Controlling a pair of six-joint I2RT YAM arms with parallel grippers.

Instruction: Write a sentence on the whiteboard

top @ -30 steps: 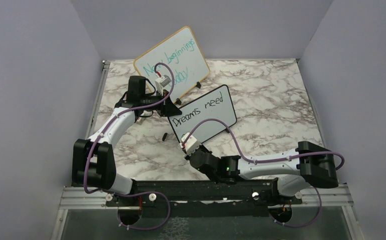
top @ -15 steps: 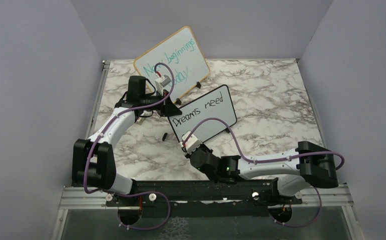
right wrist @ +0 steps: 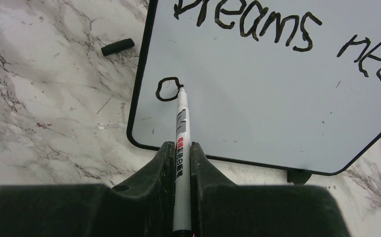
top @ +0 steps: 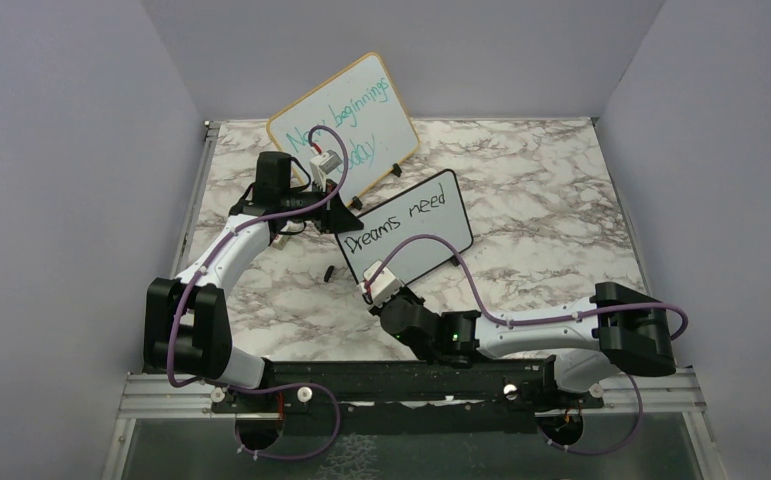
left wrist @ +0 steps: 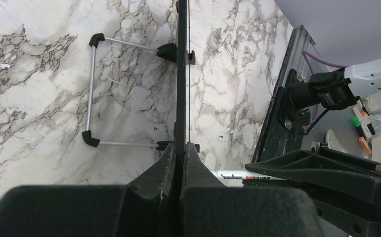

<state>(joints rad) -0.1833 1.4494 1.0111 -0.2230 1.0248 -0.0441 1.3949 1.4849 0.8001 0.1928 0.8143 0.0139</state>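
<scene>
The whiteboard with its thin black frame stands tilted at mid-table. It bears the black sentence "Dreams need", also seen in the right wrist view, with a small black loop below its first letter. My left gripper is shut on the board's left edge, which shows edge-on in the left wrist view. My right gripper is shut on a white marker whose tip touches the board at the loop. The right gripper sits at the board's near-left corner.
A larger wood-framed board with teal handwriting stands behind the left arm. The black marker cap lies on the marble table left of the whiteboard, also in the right wrist view. The whiteboard's wire stand rests behind it.
The right gripper has shifted very slightly at the board's near-left corner. The left arm and the board have not moved.
</scene>
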